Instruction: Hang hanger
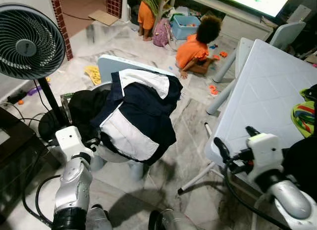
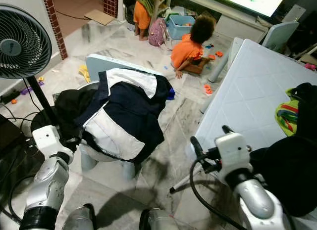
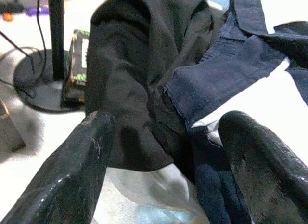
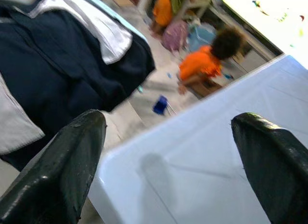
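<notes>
Marble floor surrounds a pale plastic chair (image 1: 116,67) heaped with navy-and-white clothes (image 1: 136,111); left gripper (image 3: 159,151), fingers apart, should grasp the navy-and-white garment.

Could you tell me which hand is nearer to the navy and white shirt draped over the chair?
The left hand is nearer, open at the shirt's lower left edge by the black garment. The right hand, also open, sits over the white table's near corner, across a gap of floor.
</notes>
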